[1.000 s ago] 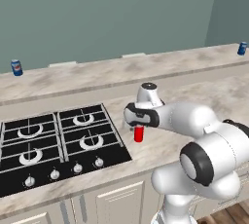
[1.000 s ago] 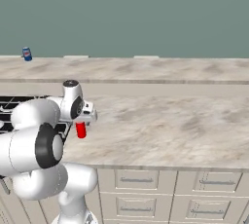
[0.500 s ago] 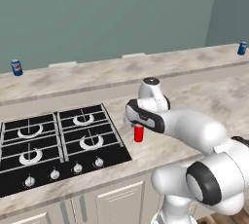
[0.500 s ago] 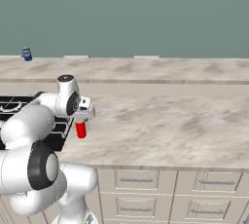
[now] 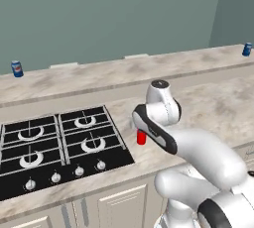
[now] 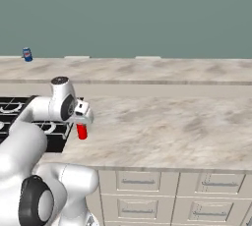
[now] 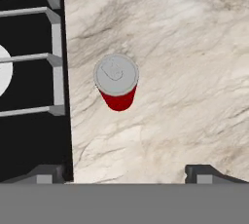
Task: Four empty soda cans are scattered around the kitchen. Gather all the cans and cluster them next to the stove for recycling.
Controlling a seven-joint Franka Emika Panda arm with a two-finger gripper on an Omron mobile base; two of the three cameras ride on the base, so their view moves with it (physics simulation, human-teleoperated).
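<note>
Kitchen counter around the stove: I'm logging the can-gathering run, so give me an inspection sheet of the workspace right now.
Surface: marble counter.
Job's things: red soda can upright on the counter beside the stove, apart from its edge; blue can on the back ledge left; another blue can far right.
Clutter: nothing seen.
Grippers: gripper open above the red can, holding nothing.
Cables: nothing seen.
Surroundings: grey-green wall; drawers below the counter.

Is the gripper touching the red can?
Apart. In the hand view the fingertips sit wide open near the bottom edge, with bare counter between them and the red can.
</note>
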